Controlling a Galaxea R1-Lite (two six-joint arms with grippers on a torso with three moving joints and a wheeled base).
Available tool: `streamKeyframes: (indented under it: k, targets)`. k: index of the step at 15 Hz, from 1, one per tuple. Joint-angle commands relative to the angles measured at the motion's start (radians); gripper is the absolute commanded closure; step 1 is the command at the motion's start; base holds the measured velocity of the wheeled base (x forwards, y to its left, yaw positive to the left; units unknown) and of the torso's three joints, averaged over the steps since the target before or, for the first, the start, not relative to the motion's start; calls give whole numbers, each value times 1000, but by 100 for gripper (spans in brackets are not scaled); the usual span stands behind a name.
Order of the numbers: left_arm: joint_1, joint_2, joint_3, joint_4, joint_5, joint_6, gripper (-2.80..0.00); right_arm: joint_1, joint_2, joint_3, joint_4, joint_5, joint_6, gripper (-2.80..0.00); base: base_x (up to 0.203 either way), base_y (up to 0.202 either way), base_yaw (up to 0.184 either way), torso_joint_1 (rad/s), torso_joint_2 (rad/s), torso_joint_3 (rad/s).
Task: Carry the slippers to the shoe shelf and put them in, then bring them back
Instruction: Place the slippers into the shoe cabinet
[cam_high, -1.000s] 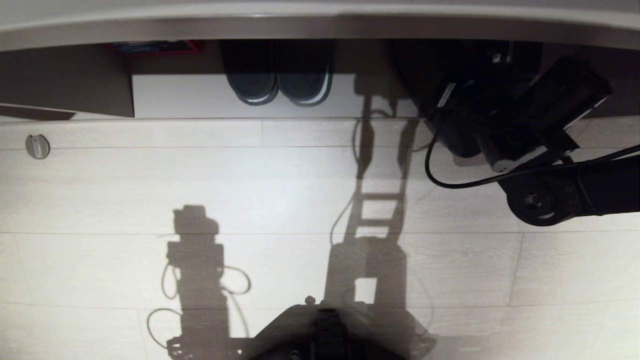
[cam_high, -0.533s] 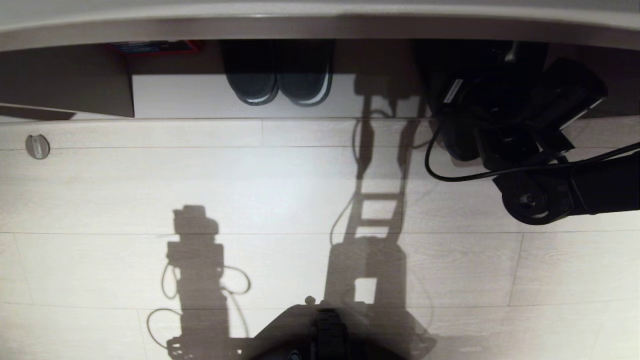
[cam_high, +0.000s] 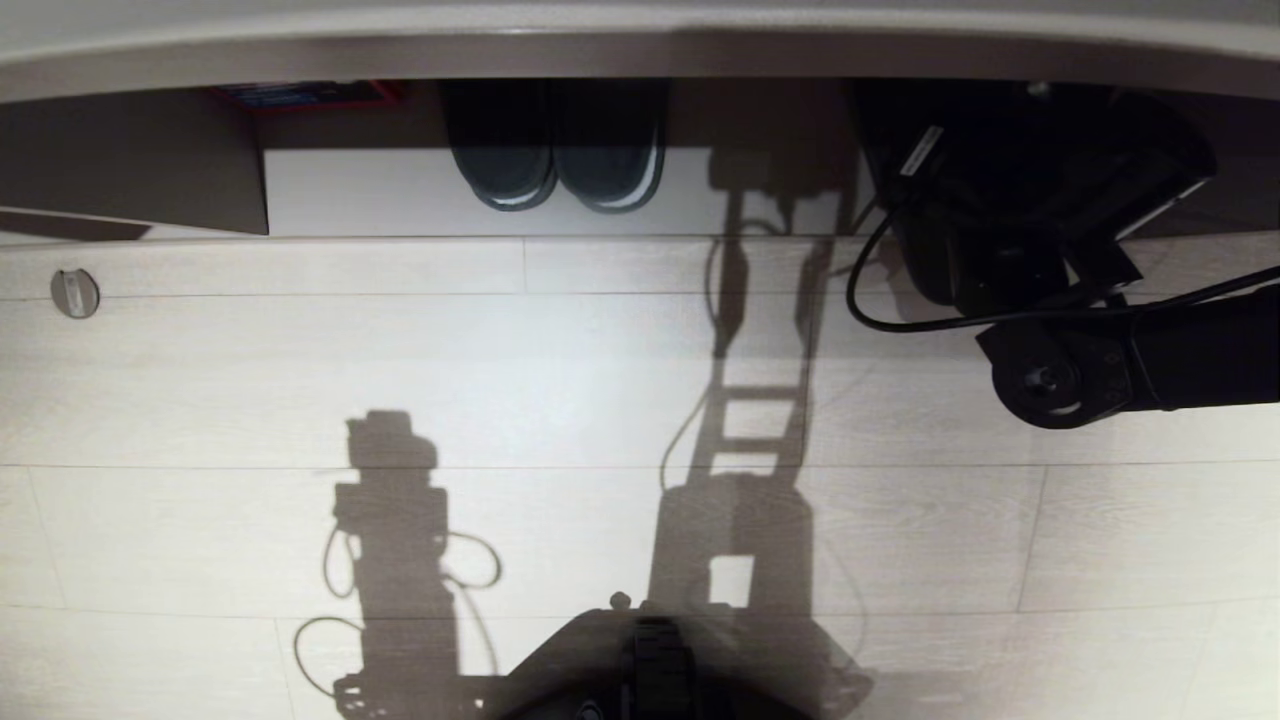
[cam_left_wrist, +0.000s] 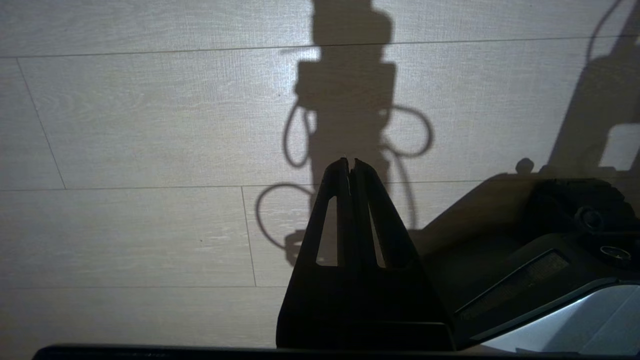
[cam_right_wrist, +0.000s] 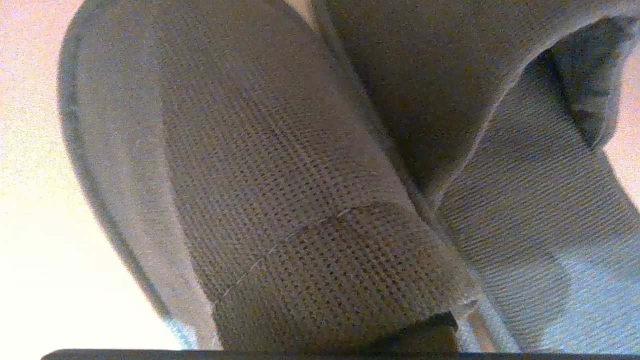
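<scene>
Slippers (cam_right_wrist: 280, 200), two of them, fill the right wrist view: dark grey woven fabric, one with its rounded toe and paler rim on the left side of the frame, the second overlapping it on the right, pressed close together. They lie right at the right gripper, whose jaws are closed down on them; only a dark sliver of the gripper's own body shows at the lower edge of that frame. In the head view the right gripper (cam_high: 960, 200) sits in the upper right of the frame, a black mass reaching into the dark opening of the shoe shelf (cam_high: 790, 110) under the long pale counter (cam_high: 640, 30); the slippers themselves cannot be made out there against the black arm and shadow. One black cable (cam_high: 870, 300) loops below the wrist.

A second pair of dark slippers (cam_high: 555, 160), two shoes with whitish sole edges, stands side by side at upper centre, toes pointing toward the bottom of the frame. One red-edged box (cam_high: 310, 93) shows at upper left, and one small round disc (cam_high: 75, 293) lies on the pale plank floor (cam_high: 300, 350) at the left edge.

The left gripper (cam_left_wrist: 351, 165) hangs over bare floor in its own wrist view, its two black fingers (cam_left_wrist: 335, 200) pressed together with nothing between them, beside the robot's base (cam_left_wrist: 550, 260).
</scene>
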Motion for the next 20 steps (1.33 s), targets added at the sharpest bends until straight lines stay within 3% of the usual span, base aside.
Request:
streamKeyframes:
  k: [1,12,20]
  targets:
    - [0,0,0,-1,0,0,0,10,4,0,-6,-2,0,0,0,0,0,0,0,0]
    - [0,0,0,0,1,0,0,40,-82,153,-74,12,-4,0,0,0,0,0,0,0]
    - [0,0,0,0,1,0,0,74,-177,371,-73,36,-7,0,0,0,0,0,0,0]
